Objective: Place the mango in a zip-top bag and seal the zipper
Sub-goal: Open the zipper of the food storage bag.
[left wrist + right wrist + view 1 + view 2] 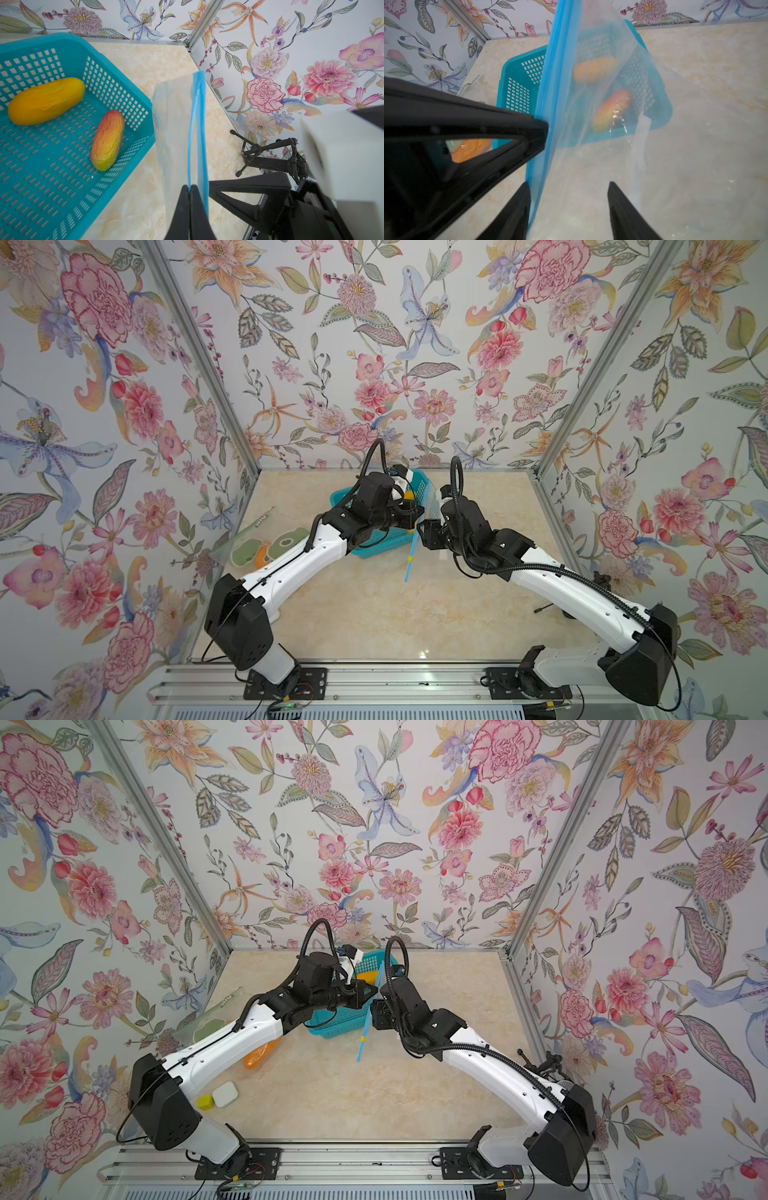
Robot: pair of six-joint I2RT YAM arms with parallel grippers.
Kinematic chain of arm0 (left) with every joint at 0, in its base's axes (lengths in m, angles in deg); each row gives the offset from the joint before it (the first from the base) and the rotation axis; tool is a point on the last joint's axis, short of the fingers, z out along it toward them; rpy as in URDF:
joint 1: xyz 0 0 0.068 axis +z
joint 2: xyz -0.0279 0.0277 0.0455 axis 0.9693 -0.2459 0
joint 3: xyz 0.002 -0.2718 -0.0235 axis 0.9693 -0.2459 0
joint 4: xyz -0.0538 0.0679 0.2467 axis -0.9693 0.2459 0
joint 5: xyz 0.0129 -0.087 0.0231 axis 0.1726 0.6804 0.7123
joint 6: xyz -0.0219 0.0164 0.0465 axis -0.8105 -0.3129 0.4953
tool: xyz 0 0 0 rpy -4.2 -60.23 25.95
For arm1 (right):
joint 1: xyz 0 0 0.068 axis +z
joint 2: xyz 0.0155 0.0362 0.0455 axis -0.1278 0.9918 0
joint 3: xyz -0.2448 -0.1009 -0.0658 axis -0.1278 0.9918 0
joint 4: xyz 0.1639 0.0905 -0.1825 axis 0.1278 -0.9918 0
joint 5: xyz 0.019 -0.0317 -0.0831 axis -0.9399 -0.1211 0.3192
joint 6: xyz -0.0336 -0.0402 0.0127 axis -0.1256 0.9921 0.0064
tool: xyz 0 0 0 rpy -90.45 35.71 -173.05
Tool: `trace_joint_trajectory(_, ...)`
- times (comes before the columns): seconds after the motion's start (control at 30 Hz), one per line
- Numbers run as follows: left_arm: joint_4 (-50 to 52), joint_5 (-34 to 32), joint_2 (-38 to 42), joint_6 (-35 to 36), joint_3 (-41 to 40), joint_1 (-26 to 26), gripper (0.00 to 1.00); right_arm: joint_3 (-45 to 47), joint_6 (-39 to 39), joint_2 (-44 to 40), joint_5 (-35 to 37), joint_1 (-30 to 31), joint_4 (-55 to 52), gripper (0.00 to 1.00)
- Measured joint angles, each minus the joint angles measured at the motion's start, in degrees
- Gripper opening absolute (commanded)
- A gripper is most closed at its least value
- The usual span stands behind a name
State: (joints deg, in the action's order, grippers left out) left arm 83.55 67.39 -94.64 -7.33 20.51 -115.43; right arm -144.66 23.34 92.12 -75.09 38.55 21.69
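Noting the marbled counter first: both arms reach in from its front edge and meet near the middle of its back edge.

Teal basket sits close to the back edge, about midway along it.

Zip-top bag, clear with a blue zipper strip, hangs upright just beside the basket wall that faces the counter's right edge.

Second clear bag lies flat near the left edge, partly under the left arm.

Two mangoes lie on the basket floor, apart from each other and outside the hanging bag. Yellow mango is the larger. Red-and-orange mango lies nearer the wall beside the bag.

Left gripper: fingers pressed together, pinching the bag at the zipper strip.

Right gripper: fingers spread wide. The bag's film hangs between them, the blue strip just beside one finger; I cannot tell whether it touches.

Small black tripod stands at the right edge. White pad and yellow block sit side by side near the front left corner.
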Motion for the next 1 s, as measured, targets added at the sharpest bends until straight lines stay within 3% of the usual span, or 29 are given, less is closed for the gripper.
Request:
trace_joint_trajectory(0.23,-0.1,-0.2,0.7,0.0,0.0,0.0,0.00,0.0,-3.7,2.6,6.9,0.0,-4.1,0.62)
trace_joint_trajectory(0.53,-2.1,-0.2,1.0,-1.6,0.5,-0.1,0.00,-0.9,-6.4,-0.5,13.5,0.0,-4.8,0.71)
trace_joint_trajectory(0.8,-7.2,-0.5,0.8,-2.3,9.0,-2.5,0.00,-6.7,-6.5,-0.5,17.9,0.3,-2.7,0.77)
trace_joint_trajectory(1.0,-10.2,-1.3,0.8,-3.7,9.5,-3.5,0.00,-6.8,-6.2,-0.5,23.5,0.5,-2.3,0.77)
